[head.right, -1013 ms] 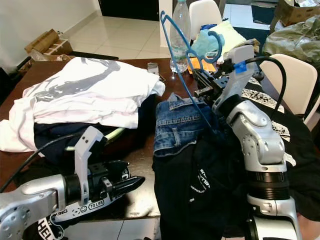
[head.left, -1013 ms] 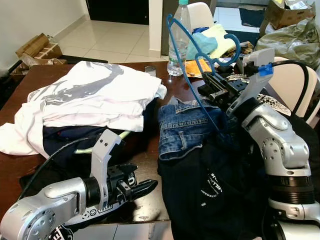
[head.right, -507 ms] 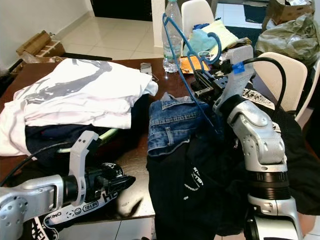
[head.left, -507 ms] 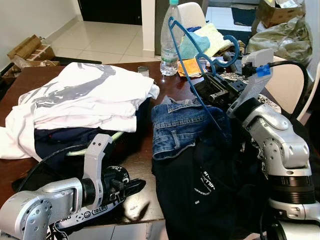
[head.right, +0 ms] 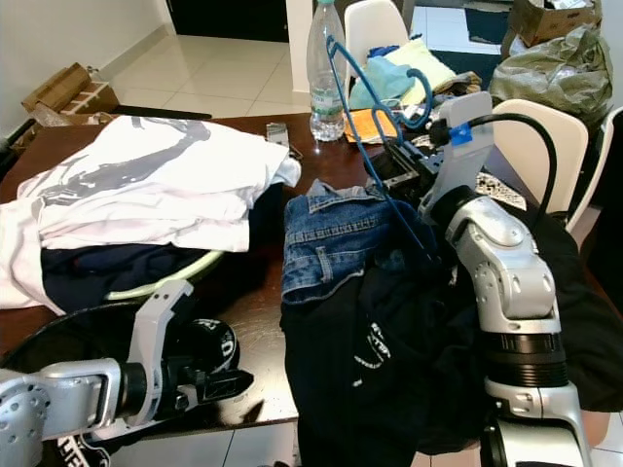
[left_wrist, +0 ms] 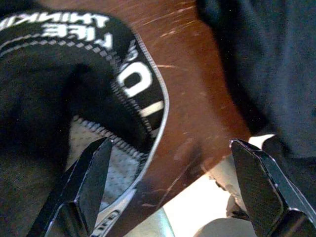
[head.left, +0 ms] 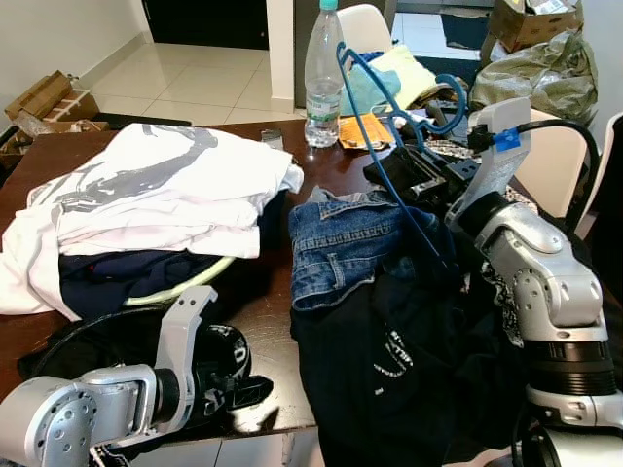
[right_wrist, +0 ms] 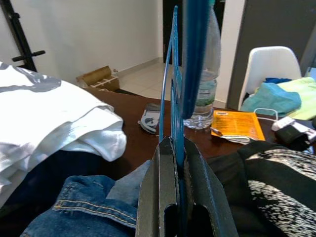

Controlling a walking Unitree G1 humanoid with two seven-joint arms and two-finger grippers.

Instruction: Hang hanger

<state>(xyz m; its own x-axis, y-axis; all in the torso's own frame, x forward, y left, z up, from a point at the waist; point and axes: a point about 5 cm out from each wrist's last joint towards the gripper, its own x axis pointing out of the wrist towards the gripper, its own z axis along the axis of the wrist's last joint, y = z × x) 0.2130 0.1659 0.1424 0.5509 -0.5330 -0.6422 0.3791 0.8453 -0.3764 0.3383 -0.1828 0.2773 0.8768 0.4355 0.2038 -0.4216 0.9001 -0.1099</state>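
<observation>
Dark, glossy wooden counter heaped with clothes. At the near left edge, left gripper low over the wood, its black tapered jaws released and spread wide above a black garment with white lettering and a grey mesh lining. Above that on the far left, a folded white T-shirt with a grey print, soft and layered, stacked on dark navy cloth, with a pale green curved basket rim poking out beneath. Toward the middle, a small grey device on the bare wood, then a clear ribbed plastic water bottle standing upright at the far edge. Just right of it, an orange flat packet. In the centre, folded blue denim jeans with orange stitching, overlapped at the near side by a black garment with small white print draping off the counter's near edge. On the right, right gripper raised over the jeans, jaws clenched on a thin blue wire hanger, held up tilted, its curled hook to the far right. Beyond, white moulded chairs and teal and yellow cloth.
</observation>
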